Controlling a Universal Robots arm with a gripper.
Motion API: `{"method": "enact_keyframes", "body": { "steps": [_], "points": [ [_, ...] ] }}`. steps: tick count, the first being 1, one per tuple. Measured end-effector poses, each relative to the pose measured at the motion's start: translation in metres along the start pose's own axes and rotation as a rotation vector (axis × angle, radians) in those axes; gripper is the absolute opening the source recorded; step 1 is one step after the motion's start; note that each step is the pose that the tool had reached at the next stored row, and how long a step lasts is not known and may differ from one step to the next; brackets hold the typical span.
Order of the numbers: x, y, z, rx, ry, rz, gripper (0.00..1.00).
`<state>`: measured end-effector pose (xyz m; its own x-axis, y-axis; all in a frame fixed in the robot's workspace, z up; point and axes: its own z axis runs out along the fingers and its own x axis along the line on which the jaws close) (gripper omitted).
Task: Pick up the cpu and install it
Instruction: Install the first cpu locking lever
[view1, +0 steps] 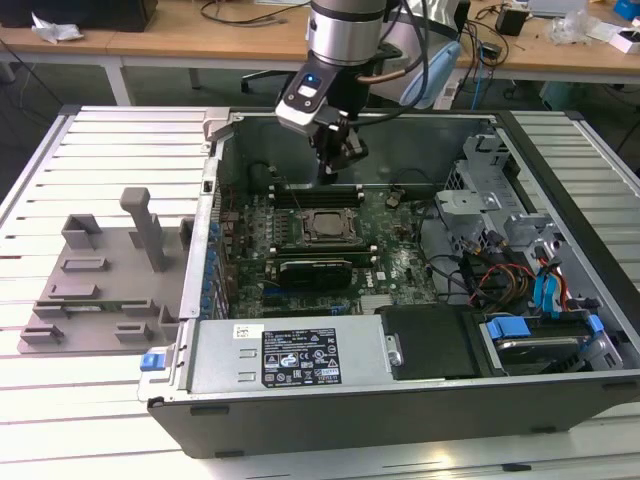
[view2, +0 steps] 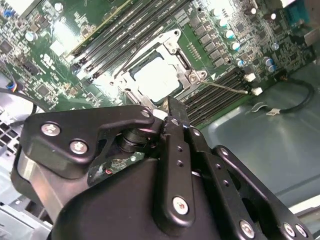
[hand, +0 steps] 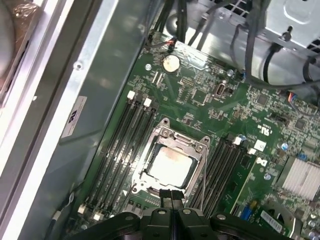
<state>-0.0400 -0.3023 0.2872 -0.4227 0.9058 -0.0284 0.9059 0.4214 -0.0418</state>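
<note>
Here, cpu (hand: 170, 165) seated in socket (hand: 181, 138), pincer (hand: 172, 195) closed just above.

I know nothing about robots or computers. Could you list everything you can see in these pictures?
case: one, dark grey, lying open on the table
table: one, pale, slatted, under the case
tray: one, grey, on the table at the exterior view's left of the case
motherboard: one, green, inside the case
cpu: one, silver-grey, lying in its socket on the motherboard
socket frame: one, metal, around the cpu
memory slots: several, black, on both sides of the socket
cables: several, black, red and blue, in the case at the exterior view's right
arm: one, silver and black, above the case
gripper: one, black, shut and empty, above the motherboard by the socket
</note>
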Motion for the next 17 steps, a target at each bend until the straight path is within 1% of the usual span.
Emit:
{"method": "enact_keyframes", "body": {
  "steps": [3, 5, 8, 17],
  "points": [
    [0.0000, 0.0000, 0.0000, -0.0006, -0.0009, -0.021, 0.11],
    [0.0000, 0.0000, 0.0000, -0.0013, -0.0021, -0.048, 0.11],
    [0.0000, 0.0000, 0.0000, -0.0021, -0.0032, -0.075, 0.11],
    [0.0000, 0.0000, 0.0000, -0.0037, -0.0055, -0.130, 0.11]
  ]
}}
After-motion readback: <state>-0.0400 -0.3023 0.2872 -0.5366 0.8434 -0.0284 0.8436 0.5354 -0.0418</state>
